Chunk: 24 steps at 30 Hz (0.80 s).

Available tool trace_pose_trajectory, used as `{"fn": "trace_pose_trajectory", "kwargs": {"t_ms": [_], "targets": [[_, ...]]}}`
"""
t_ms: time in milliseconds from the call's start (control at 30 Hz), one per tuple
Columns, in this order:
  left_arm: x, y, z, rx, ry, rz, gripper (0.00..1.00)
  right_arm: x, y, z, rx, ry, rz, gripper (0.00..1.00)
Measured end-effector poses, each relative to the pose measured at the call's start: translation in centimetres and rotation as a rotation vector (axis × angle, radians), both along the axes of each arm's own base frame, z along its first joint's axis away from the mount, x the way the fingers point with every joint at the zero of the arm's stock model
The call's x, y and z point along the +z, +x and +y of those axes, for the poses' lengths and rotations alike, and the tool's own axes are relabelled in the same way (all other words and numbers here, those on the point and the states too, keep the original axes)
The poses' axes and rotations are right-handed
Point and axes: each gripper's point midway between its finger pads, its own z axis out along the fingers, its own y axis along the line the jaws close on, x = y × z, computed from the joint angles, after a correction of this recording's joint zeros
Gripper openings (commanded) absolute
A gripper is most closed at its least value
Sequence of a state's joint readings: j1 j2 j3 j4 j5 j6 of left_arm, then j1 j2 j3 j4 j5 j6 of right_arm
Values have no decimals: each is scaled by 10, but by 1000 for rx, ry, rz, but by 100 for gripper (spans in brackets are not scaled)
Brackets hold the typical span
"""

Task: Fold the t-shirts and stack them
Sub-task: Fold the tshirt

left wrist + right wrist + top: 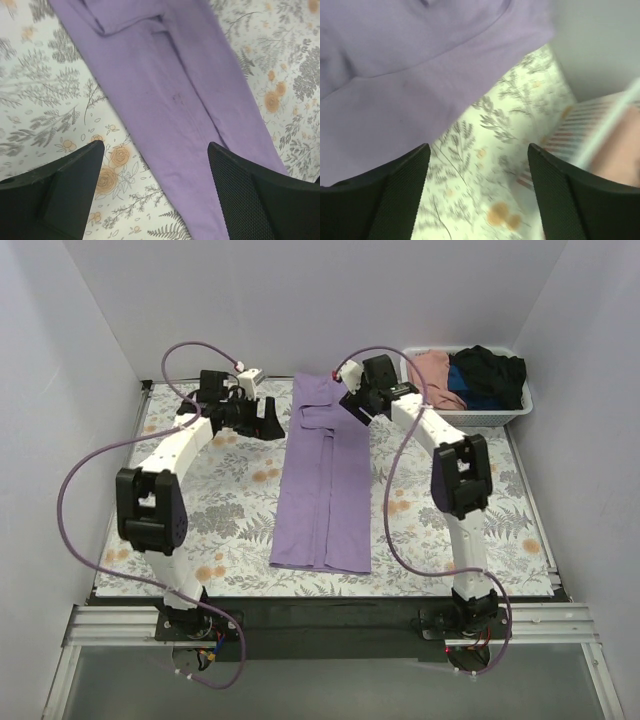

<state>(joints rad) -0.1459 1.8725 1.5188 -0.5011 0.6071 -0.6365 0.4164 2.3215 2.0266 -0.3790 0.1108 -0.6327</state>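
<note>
A large lavender-purple t-shirt (pixel 325 480) lies folded into a long narrow strip down the middle of the floral table, sleeves tucked in. It also shows in the left wrist view (pixel 185 95) and the right wrist view (pixel 405 75). My left gripper (pixel 268 420) is open and empty, just left of the shirt's upper part. My right gripper (pixel 357 405) is open and empty, over the shirt's upper right edge. Pink (pixel 432 372), blue (pixel 480 398) and black (pixel 490 370) shirts lie in the white basket.
The white slatted basket (pixel 495 418) stands at the back right corner of the table; it also shows blurred in the right wrist view (pixel 590 135). White walls close in the back and both sides. Purple cables loop off both arms.
</note>
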Motion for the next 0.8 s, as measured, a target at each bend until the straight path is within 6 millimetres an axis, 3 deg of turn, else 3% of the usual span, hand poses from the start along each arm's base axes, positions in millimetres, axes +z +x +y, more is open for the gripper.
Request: {"fn": "trace_pose_trajectory", "kwargs": {"t_ms": [33, 67, 167, 267, 333, 367, 433, 567, 667, 733, 800], "targets": [[14, -5, 1, -22, 6, -52, 84, 23, -11, -1, 14, 20, -13, 96], [31, -12, 1, -47, 7, -109, 85, 53, -21, 0, 32, 50, -46, 97], [82, -37, 0, -142, 0, -295, 85, 143, -59, 6, 99, 136, -186, 94], [116, -73, -3, -263, -4, -472, 86, 224, -114, 18, 201, 202, -348, 96], [116, -97, -2, -339, 13, -530, 86, 242, -156, 28, 298, 206, -387, 98], [111, -106, -2, -377, 29, -545, 86, 240, -180, 34, 370, 200, -380, 98], [90, -129, 0, -473, 62, -548, 87, 211, -221, 42, 498, 186, -295, 98], [19, -183, 7, -619, 117, -475, 86, 113, -299, 24, 636, 133, -48, 97], [-33, -239, -1, -762, 170, -432, 74, 44, -363, 6, 725, 78, 144, 86], [-56, -274, -13, -887, 191, -432, 67, 17, -395, 1, 782, 53, 222, 82], [-69, -295, -20, -970, 210, -441, 63, -1, -416, 0, 831, 34, 272, 78]]}}
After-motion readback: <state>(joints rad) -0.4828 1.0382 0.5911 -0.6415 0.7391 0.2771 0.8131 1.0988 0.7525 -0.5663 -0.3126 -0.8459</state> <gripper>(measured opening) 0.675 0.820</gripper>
